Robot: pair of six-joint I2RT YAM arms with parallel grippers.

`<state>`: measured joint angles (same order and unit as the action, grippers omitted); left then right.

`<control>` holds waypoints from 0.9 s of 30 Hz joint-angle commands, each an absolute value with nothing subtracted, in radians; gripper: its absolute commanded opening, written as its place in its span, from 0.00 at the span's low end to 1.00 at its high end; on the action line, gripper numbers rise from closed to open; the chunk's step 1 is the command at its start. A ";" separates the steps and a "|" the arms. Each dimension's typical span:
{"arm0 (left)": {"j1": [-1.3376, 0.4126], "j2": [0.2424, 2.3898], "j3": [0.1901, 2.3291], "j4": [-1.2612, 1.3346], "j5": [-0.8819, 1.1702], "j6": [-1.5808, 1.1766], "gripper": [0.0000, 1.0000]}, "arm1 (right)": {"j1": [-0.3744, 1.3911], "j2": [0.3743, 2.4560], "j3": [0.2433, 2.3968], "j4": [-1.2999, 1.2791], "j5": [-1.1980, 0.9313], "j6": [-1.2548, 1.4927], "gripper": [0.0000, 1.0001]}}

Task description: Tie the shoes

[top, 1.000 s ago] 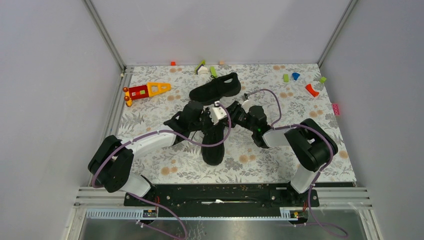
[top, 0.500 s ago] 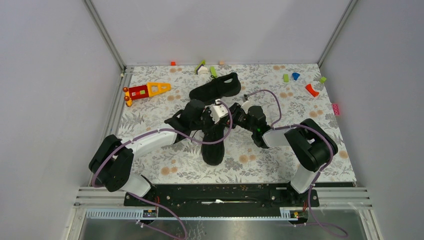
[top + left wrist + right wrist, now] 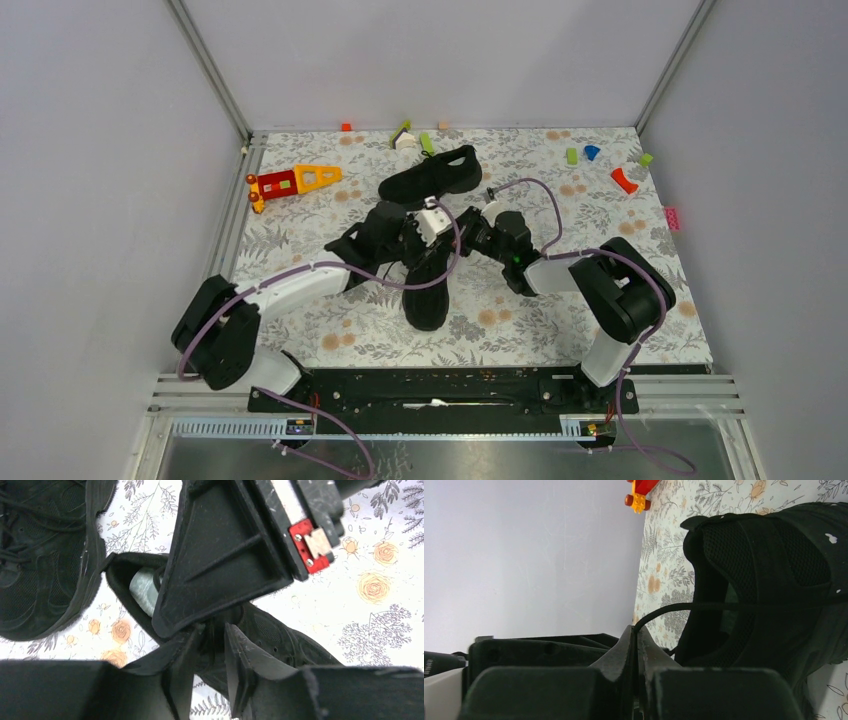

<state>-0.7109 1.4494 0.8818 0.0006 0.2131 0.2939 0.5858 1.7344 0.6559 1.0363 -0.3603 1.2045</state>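
right gripper (image 3: pixel 636 632) has gone from parted to pinched shut on a thin black lace (image 3: pixel 724 606), which runs from its fingertips across the near all-black low-top sneaker (image 3: pixel 428 290). left gripper (image 3: pixel 214 630) has gone from shut to a narrow gap, jaws just above that sneaker's upper; whether any lace sits in the gap i cannot tell. both grippers meet over the near sneaker at mid table, toe toward the arm bases, pale grey insole (image 3: pixel 142 585) showing; second matching black sneaker (image 3: pixel 430 175) lies aslant just behind it on the floral-print table cover (image 3: pixel 600 300).
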 commanded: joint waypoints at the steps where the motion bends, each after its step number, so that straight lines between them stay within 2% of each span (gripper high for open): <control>1: -0.714 1.297 0.807 0.094 0.155 0.243 0.38 | 0.603 1.693 0.704 1.017 -0.407 1.138 0.00; 3: -0.713 1.229 0.775 0.088 0.133 0.196 0.63 | 0.603 1.686 0.716 0.988 -0.417 1.114 0.00; 6: -0.711 1.139 0.737 0.070 0.105 0.113 0.78 | 0.603 1.680 0.729 0.962 -0.436 1.087 0.00; 7: -0.709 1.109 0.719 0.083 0.100 0.087 0.85 | 0.603 1.680 0.732 0.955 -0.439 1.079 0.00; 8: -0.706 1.073 0.699 0.105 0.088 0.041 0.97 | 0.603 1.682 0.735 0.954 -0.446 1.075 0.00; 11: -0.685 1.024 0.685 0.124 -0.016 -0.124 0.99 | 0.603 1.682 0.738 0.952 -0.456 1.064 0.00; 14: -0.641 1.044 0.756 -0.003 -0.181 -0.411 0.99 | 0.604 1.681 0.740 0.947 -0.459 1.052 0.00; 20: -0.540 1.249 1.040 -0.329 0.069 -0.569 0.98 | 0.613 1.671 0.747 0.922 -0.454 1.019 0.00; 27: -0.432 1.477 1.239 -0.447 0.341 -0.670 0.87 | 0.626 1.655 0.758 0.883 -0.448 0.968 0.00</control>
<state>-0.4751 1.4017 1.1477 -0.3370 0.1642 -0.5747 0.6090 1.7023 0.7116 0.8967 -0.4374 1.0283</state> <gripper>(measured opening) 0.897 0.022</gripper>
